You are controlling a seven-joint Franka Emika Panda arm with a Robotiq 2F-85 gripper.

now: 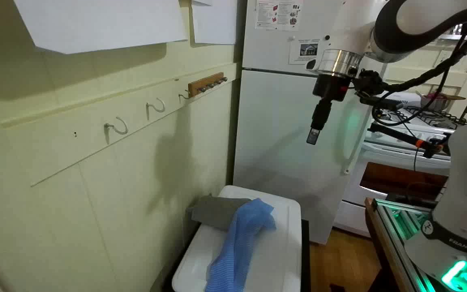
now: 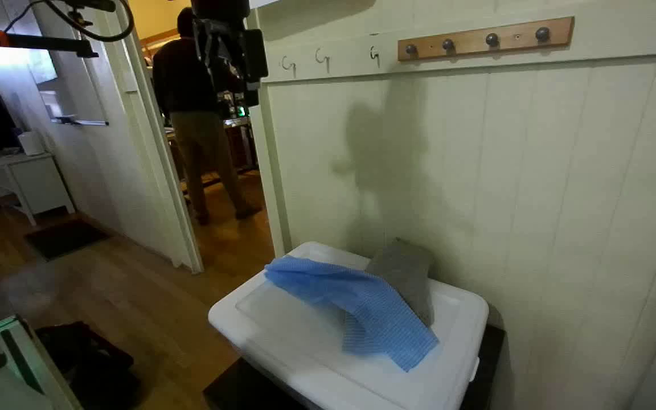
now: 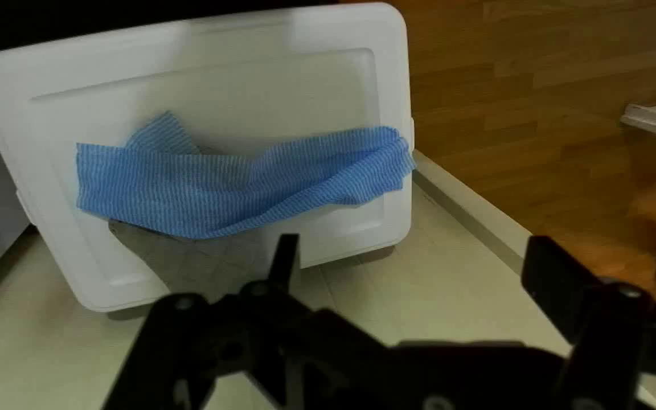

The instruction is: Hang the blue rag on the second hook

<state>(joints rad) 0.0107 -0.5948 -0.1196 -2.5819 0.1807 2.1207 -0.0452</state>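
Observation:
The blue rag [image 1: 239, 239] lies crumpled lengthwise on a white bin lid [image 1: 278, 255], partly over a grey padded cloth [image 1: 217, 211]. It also shows in an exterior view [image 2: 362, 296] and in the wrist view [image 3: 220, 185]. The second hook [image 1: 155, 106] is a silvery curved hook, the middle of three on the cream strip, bare; it also shows in an exterior view [image 2: 322, 56]. My gripper [image 1: 313, 136] points down, high above and away from the rag, in front of the fridge. In the wrist view the gripper [image 3: 410, 256] has its fingers wide apart with nothing between them.
A brown peg bar [image 1: 207, 84] is beside the far hook. The cream wall [image 2: 533, 171] runs behind the bin. White papers [image 1: 108, 24] hang above the strip. A fridge [image 1: 282, 134] stands beyond the bin. A person [image 2: 185, 85] stands in the doorway.

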